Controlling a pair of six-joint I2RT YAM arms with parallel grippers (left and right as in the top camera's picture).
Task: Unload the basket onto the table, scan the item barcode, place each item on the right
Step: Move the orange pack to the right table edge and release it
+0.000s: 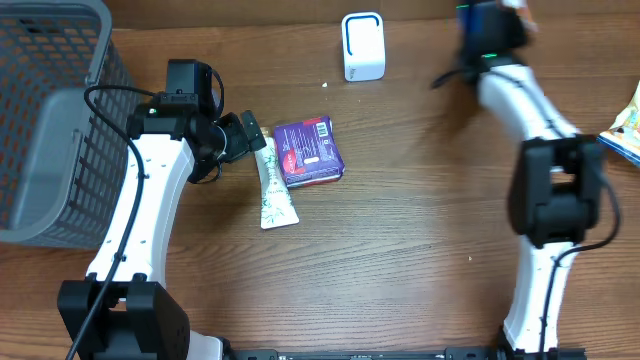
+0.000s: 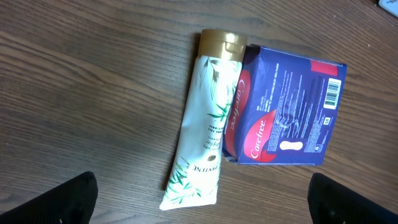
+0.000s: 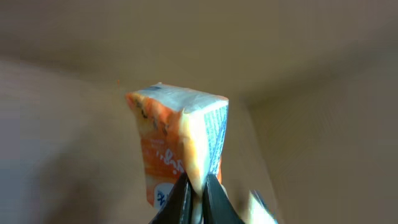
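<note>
Right tool (image 3: 198, 186), at the upper right of the overhead frame, pinches an orange packet (image 3: 174, 137), right of the white scanner (image 1: 363, 46). Left tool (image 1: 248, 137) gapes wide over a tube (image 2: 202, 130) touching a purple box (image 2: 286, 109) on the table (image 1: 400, 230).

1. Grey mesh basket (image 1: 55, 110) sits at the table's (image 1: 400, 260) 10 o'clock edge.
2. White tube (image 1: 273, 190) lies left of centre, with a purple pack (image 1: 310, 152) touching it at its 2 o'clock.
3. Left gripper (image 1: 252, 133) is at the tube's 11 o'clock.
4. White scanner (image 1: 363, 46) stands at 12 o'clock.
5. Right gripper (image 1: 492, 25) is at 1 o'clock, blurred.
6. Coloured packet (image 1: 628, 130) lies at 3 o'clock.
</note>
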